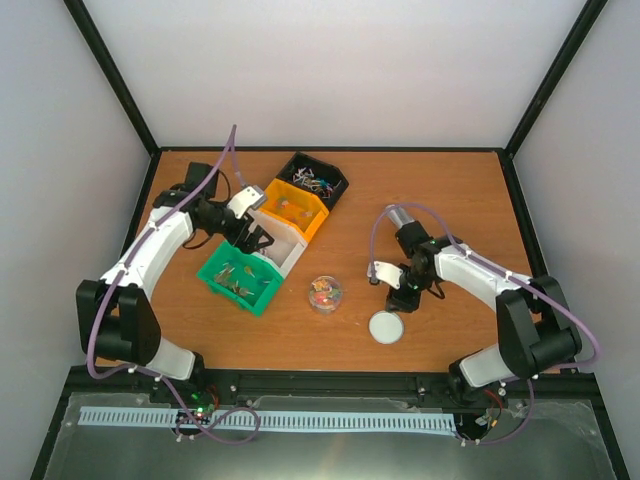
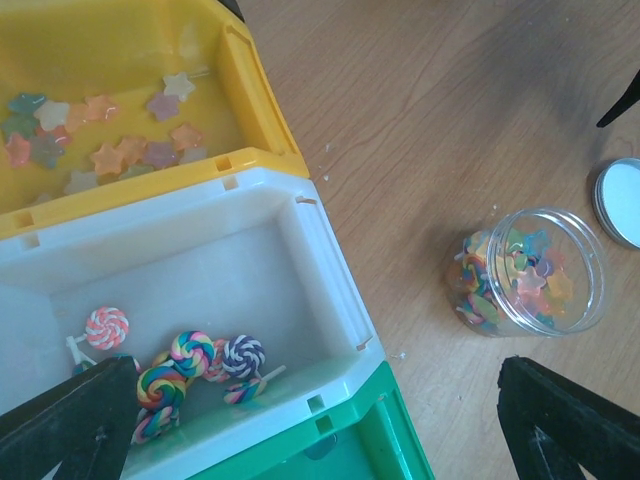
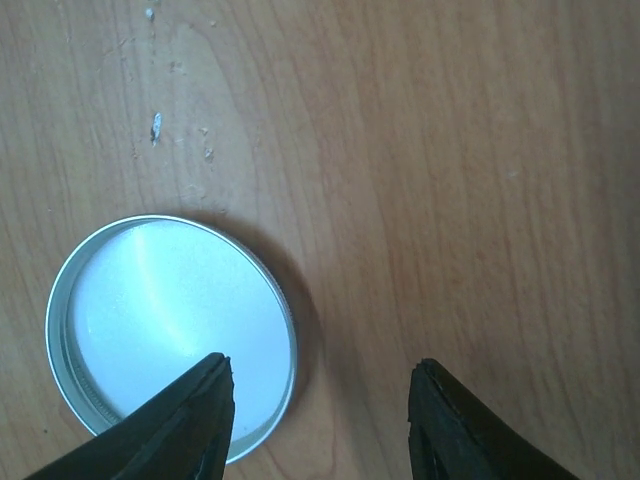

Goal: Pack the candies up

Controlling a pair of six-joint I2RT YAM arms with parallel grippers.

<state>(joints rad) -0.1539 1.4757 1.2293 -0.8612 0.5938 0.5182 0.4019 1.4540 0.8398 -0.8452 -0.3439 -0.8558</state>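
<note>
Observed: the candies (image 2: 110, 150) are spread over several containers. Star-shaped ones lie in the yellow bin (image 2: 255, 110). Swirled lollipops (image 2: 190, 358) lie in the white bin (image 2: 335, 280) beside it. Small lollipops fill the black bin (image 1: 340, 186), and more sit in the green bin (image 1: 258, 303). More stars fill the clear jar (image 2: 600, 275), which stands open on the desk (image 1: 450, 200) at 4 o'clock from the white bin, apart from it.

The four bins form a diagonal row, black at the 1 o'clock end, green at the 7 o'clock end. The silver lid (image 3: 170, 330) lies flat on the desk at 4 o'clock from the jar.

The left gripper (image 2: 320, 430) hangs over the white and green bins, jaws spread wide, grasping nothing. The right gripper (image 3: 320, 420) hangs at the lid's 12 o'clock edge, jaws apart, released. One finger overlaps the rim; contact cannot be determined.
</note>
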